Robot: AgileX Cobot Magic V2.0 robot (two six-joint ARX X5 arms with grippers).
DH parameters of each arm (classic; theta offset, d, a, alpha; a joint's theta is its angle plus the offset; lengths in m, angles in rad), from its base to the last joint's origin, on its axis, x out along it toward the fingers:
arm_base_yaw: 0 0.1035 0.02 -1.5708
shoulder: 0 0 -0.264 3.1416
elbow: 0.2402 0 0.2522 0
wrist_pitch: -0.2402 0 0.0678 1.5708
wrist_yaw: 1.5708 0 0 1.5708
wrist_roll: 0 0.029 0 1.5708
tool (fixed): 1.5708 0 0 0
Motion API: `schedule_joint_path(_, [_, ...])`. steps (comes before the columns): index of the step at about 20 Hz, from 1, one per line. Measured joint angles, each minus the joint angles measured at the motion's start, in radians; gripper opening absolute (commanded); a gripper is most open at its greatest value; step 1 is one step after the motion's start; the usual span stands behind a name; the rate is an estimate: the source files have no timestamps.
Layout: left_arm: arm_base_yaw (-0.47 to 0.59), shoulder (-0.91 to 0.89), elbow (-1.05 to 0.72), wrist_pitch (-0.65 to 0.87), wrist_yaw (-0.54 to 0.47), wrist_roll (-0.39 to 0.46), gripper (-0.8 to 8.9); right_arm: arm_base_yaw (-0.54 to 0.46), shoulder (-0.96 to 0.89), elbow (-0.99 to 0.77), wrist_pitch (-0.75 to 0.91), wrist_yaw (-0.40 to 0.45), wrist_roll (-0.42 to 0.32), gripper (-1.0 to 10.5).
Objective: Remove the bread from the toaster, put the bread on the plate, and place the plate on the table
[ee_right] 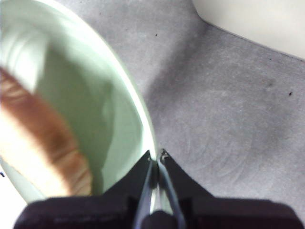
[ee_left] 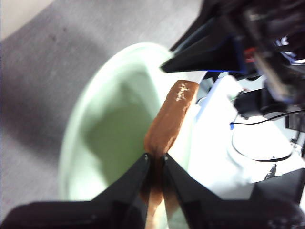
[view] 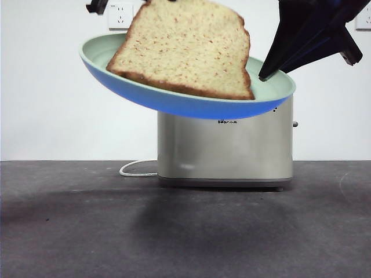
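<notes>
The mint-green plate (view: 191, 103) hangs tilted in the air in front of the cream toaster (view: 226, 150), its left side higher. My right gripper (ee_right: 157, 153) is shut on the plate's rim (ee_right: 138, 105); in the front view it is the dark arm at upper right (view: 265, 75). The wholegrain bread (view: 185, 49) leans inside the plate, its lower edge on the plate. My left gripper (ee_left: 155, 156) is shut on the bread's brown crust (ee_left: 169, 119), above the plate (ee_left: 71, 129). The bread also shows in the right wrist view (ee_right: 43, 148).
The toaster stands on the dark grey table (view: 174, 231), its white cord (view: 136, 169) trailing left. A wall socket (view: 120, 14) is on the white wall behind. The plate's shadow lies on the table in front of the toaster.
</notes>
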Motion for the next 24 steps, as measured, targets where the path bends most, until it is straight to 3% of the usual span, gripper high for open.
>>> schedule_joint_path(5, [0.000,0.029,0.000,-0.012,-0.218,-0.029,0.37,0.001,0.000,0.000,0.000,-0.007,0.000,-0.1])
schedule_joint_path(8, [0.000,0.029,0.000,-0.012,-0.231,-0.037,4.31,0.000,0.000,0.000,-0.001,-0.008,0.000,-0.1])
schedule_joint_path(9, [0.000,0.029,0.000,-0.014,-0.231,-0.037,4.70,0.000,0.000,0.000,0.000,-0.024,0.005,-0.1])
schedule_joint_path(20, [-0.006,-0.009,0.000,-0.057,-0.212,-0.036,4.68,0.000,-0.001,0.000,-0.032,-0.075,0.015,-0.1])
schedule_joint_path(24, [-0.006,-0.066,0.035,-0.058,-0.211,-0.036,4.68,0.000,-0.002,0.000,-0.032,-0.052,0.015,-0.1])
